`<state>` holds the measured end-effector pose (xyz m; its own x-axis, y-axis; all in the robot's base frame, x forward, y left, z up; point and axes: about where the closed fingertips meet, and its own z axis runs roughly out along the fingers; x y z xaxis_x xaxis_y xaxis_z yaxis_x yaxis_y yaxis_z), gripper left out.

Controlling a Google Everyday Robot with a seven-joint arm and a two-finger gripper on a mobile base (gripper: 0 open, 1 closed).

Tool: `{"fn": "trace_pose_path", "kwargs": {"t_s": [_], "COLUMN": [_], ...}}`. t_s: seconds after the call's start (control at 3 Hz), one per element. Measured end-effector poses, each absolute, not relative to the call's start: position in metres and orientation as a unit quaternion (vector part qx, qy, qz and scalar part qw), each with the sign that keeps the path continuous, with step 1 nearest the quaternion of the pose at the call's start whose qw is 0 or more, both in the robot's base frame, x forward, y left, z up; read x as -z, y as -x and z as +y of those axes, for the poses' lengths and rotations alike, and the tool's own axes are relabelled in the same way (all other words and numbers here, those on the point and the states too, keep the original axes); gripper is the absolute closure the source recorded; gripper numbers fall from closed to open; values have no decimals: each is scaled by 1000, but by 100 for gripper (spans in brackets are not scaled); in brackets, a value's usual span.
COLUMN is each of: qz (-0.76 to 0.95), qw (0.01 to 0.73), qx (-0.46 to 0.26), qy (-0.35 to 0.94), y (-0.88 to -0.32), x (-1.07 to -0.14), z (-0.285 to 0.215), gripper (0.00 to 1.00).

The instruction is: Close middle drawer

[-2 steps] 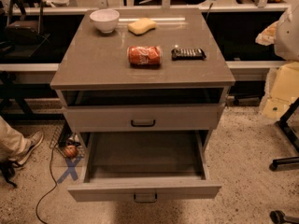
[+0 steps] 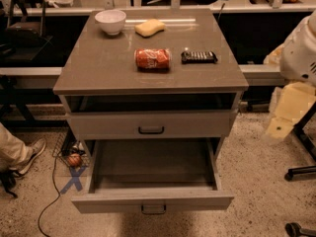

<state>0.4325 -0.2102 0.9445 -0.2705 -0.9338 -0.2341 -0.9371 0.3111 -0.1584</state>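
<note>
Below the taller-fronted top drawer (image 2: 148,125), the wide grey-beige middle drawer (image 2: 153,201) stands pulled far out of the cabinet toward the camera. Its long axis runs left to right across the view. The low front panel faces the camera and carries a small dark bar handle (image 2: 153,209) at its middle. The open box faces up and shows its bare floor and both side walls. The top drawer's front sits well back from it, with a dark gap under the grey desk (image 2: 98,68).

On the desk lie a crumpled red can (image 2: 152,59) near the middle and a flat black rectangular object (image 2: 199,57) just to the right of it. A round white bowl (image 2: 110,21) and a yellow sponge (image 2: 149,27) sit side by side toward the back.

My cream-coloured hand (image 2: 282,125) hangs at the right edge of the view, beside the cabinet and apart from the drawer. It is released.

On the speckled floor at the left are a blue tape cross (image 2: 75,179) and someone's grey shoe (image 2: 30,154).
</note>
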Motion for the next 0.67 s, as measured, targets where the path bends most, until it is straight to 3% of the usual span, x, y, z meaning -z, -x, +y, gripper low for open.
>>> {"fn": "trace_pose_path", "kwargs": {"t_s": [0.33, 0.67], "qz": [826, 826], "qw": [110, 111], "qx": [-79, -79], "qy": [547, 547], "y": [-415, -415], "x": [-874, -874], "z": [-188, -188], "gripper": [0, 0]}}
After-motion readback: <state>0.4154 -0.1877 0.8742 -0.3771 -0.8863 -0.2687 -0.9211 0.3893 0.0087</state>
